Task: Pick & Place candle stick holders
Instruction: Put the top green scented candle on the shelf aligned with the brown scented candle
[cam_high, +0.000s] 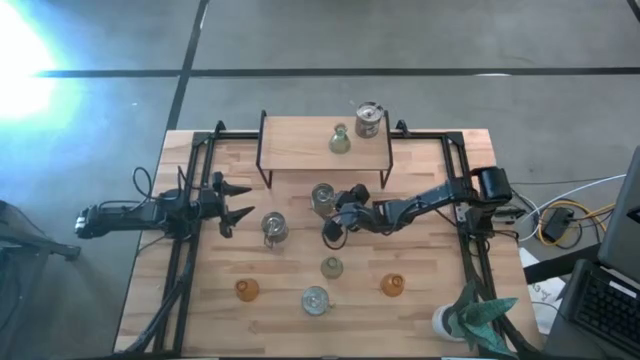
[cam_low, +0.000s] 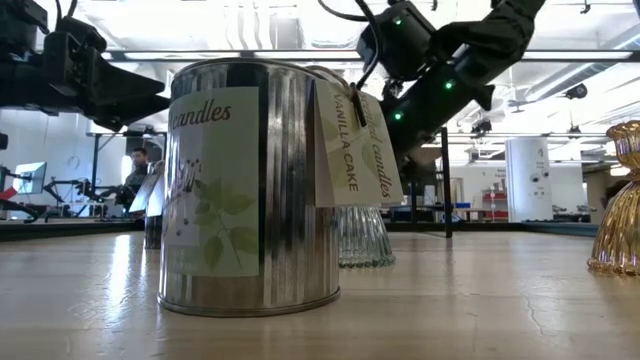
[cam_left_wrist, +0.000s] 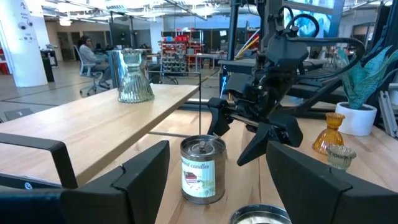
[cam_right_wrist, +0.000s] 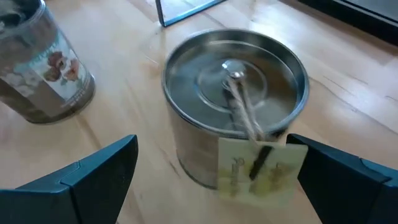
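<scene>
Pale wood table (cam_high: 420, 310), grey concrete floor (cam_high: 330, 35), possibly workshop

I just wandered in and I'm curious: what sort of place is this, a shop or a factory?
Probably a robotics lab or workshop, in a large open room. A wooden table carries two dark robot arms in a metal frame; behind it stand shelving, workstations and a seated person under open ceiling pipes.

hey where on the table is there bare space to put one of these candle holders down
Bare wood: the shelf's left half, beside the green holder, and the table's front left corner, left of the amber holder. Crowded: mid-table, where the right end effector hovers open by a tin.
</scene>
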